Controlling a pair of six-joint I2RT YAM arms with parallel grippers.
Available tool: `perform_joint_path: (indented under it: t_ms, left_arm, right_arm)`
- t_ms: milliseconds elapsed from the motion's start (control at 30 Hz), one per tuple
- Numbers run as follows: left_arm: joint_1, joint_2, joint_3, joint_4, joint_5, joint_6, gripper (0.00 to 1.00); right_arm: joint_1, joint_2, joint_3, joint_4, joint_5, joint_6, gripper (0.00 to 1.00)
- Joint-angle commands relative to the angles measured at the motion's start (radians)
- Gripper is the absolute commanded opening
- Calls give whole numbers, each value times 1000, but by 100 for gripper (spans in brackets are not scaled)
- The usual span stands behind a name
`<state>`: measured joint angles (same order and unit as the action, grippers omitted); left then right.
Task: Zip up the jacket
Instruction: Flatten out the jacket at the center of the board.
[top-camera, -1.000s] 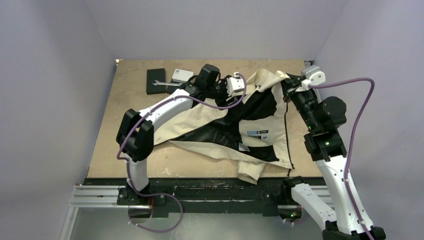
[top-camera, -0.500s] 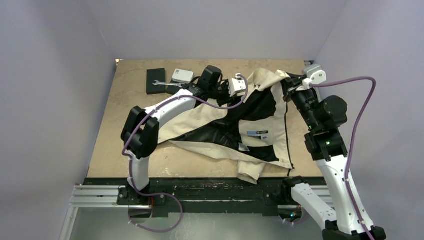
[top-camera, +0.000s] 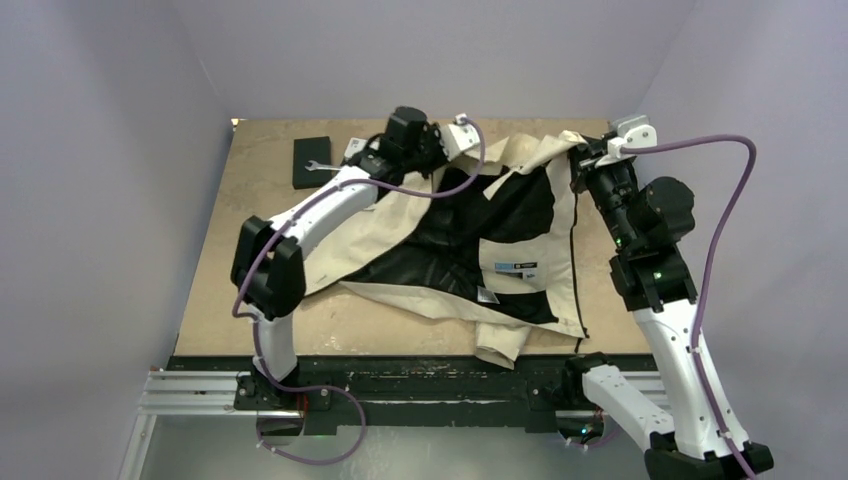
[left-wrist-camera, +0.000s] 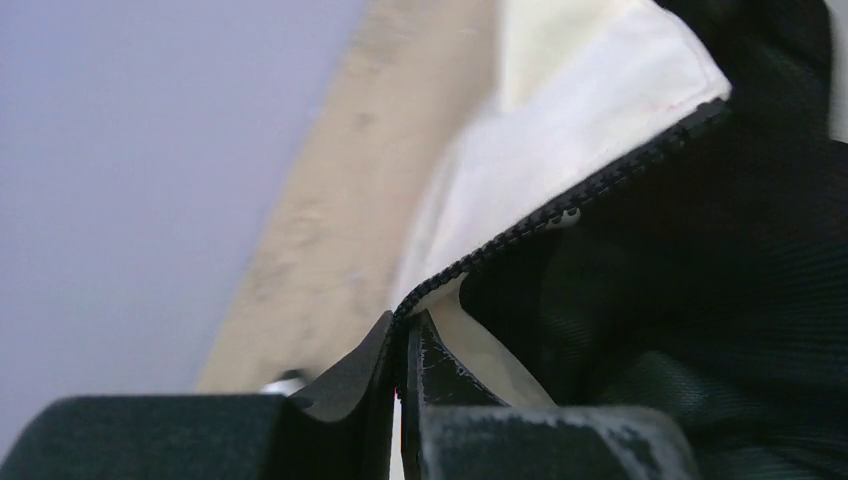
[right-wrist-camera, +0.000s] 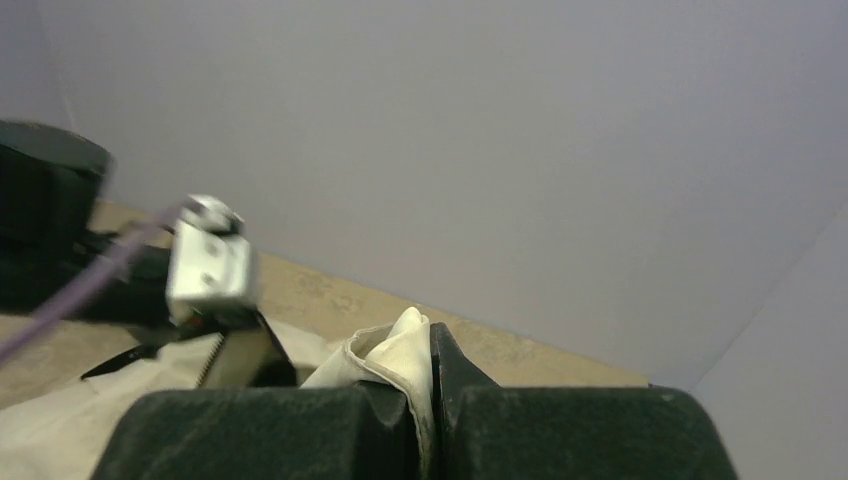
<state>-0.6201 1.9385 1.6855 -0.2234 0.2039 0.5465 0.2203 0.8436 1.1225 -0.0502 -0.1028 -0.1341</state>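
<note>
Jacket (top-camera: 520, 215) lay spread open, black lining up, across the table (top-camera: 240, 240), while the left gripper (left-wrist-camera: 404, 345) pinched its zipper edge at the far side and the right gripper (right-wrist-camera: 431, 375) clamped a cream fold at the far right.

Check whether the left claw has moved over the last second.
Yes. The left claw, shut on the zipper edge of the jacket, has shifted toward the far edge of the table.
</note>
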Motion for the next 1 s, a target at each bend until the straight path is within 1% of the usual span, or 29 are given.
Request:
perform_joint_path:
  t_ms: [0, 133, 267, 367, 467, 567, 700, 833, 900, 967]
  left_arm:
    - [97, -222, 145, 123, -213, 76, 0]
    - [152, -287, 285, 94, -335, 111, 0]
    - [155, -373, 328, 114, -441, 189, 0]
    - [155, -399, 370, 76, -508, 254, 0]
    - [158, -422, 357, 42, -558, 276, 0]
    - [158, -454, 329, 3, -568, 267, 0]
    - [158, -489, 375, -73, -546, 238, 0]
    - [157, -514, 471, -181, -467, 175, 0]
    - [157, -530, 468, -222, -442, 144, 0]
    - [157, -552, 419, -229, -457, 113, 0]
  right_arm:
    - [-1, 28, 72, 36, 153, 16, 0]
    - [0, 65, 90, 70, 272, 31, 0]
    - [-1, 122, 136, 52, 358, 50, 0]
    - [0, 171, 164, -5, 377, 62, 0]
    - [1, 198, 152, -7, 367, 88, 0]
    - [11, 211, 158, -20, 370, 115, 0]
    - [70, 215, 219, -61, 479, 101, 0]
    - [135, 235, 352, -124, 593, 102, 0]
    - [151, 275, 431, -172, 636, 109, 0]
    - [157, 321, 499, -209, 655, 113, 0]
